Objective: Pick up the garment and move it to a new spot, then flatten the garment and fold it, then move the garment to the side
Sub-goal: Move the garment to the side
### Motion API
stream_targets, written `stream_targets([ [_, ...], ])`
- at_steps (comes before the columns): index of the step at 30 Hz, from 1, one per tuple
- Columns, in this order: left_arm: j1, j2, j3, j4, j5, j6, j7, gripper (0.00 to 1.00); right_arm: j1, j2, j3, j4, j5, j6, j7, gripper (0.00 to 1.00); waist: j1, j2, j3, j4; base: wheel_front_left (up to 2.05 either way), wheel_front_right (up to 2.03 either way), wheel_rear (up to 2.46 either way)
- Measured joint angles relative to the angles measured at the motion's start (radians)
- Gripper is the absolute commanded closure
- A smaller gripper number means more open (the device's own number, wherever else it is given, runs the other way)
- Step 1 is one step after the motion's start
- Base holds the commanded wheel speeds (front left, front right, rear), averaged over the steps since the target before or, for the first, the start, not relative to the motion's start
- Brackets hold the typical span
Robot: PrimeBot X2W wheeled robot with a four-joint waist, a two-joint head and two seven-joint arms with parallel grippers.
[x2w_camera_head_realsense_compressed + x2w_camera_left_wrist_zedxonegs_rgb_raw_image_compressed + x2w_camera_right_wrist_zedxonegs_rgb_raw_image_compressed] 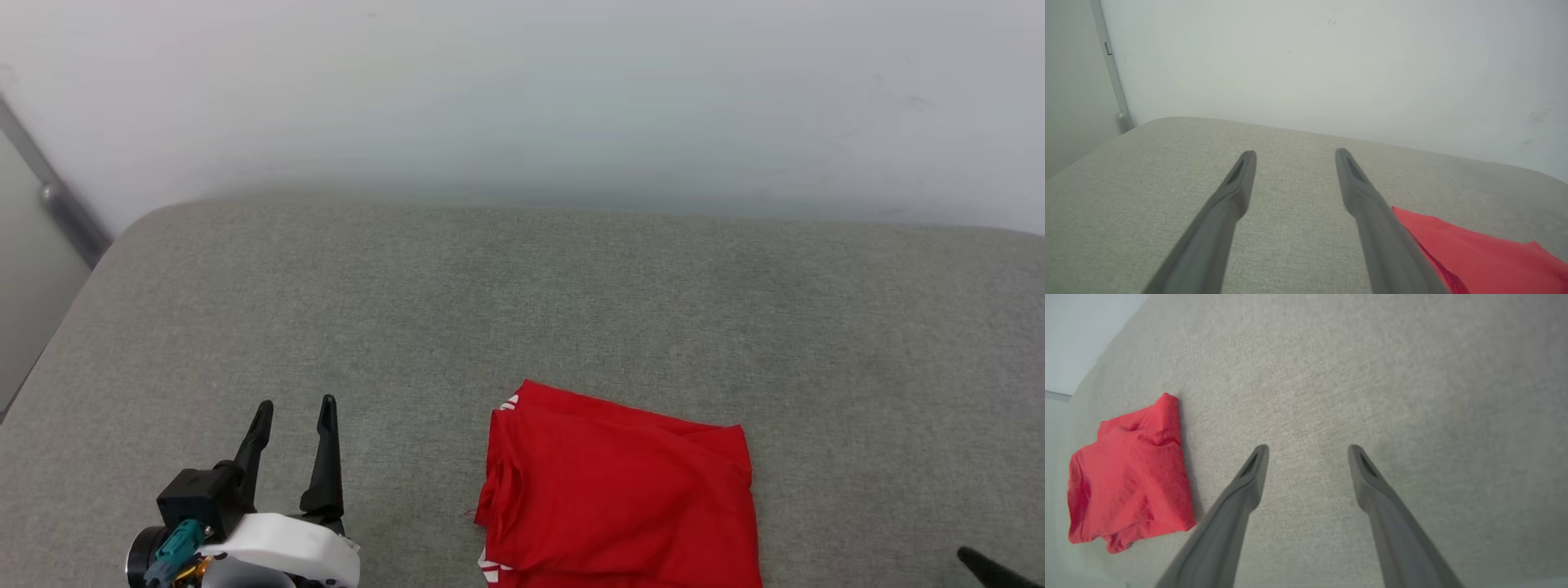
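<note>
The left gripper, fingers apart and empty, hovers left of the garment, which lies folded in a red rectangle on the grey fabric worktop. The right gripper, also spread, sits to the garment's right. To move it aside, pinch all layers at both side edges and carry it low, so the fold probably holds.

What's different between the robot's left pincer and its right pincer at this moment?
The left pincer is left of the red garment; the right pincer is on its right. The left pincer points fairly level toward the wall, while the right pincer tilts down at the grey cushion. Both are open, empty and clear of the garment.
</note>
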Motion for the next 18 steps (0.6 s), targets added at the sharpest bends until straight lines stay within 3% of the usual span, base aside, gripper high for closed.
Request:
stream_targets([
  [1,-0.006,-0.006,0.002,0.001,0.009,-0.009,-0.001,0.00,-0.021,0.021,-0.028,0.038,0.024,0.000,0.092,0.00,0.0000,0.0000,0.007,0.013,0.00,0.00,0.00],
  [8,-0.046,-0.024,0.010,0.000,0.036,-0.032,-0.001,0.00,-0.115,0.144,-0.054,0.105,0.149,0.000,0.283,0.00,0.0000,0.0000,0.058,0.042,0.00,0.00,0.00],
  [18,-0.112,-0.060,0.007,0.017,0.071,-0.071,-0.001,0.00,-0.278,0.174,0.029,0.309,0.377,0.001,0.306,0.00,0.0001,0.0000,0.156,0.089,0.00,0.00,0.00],
])
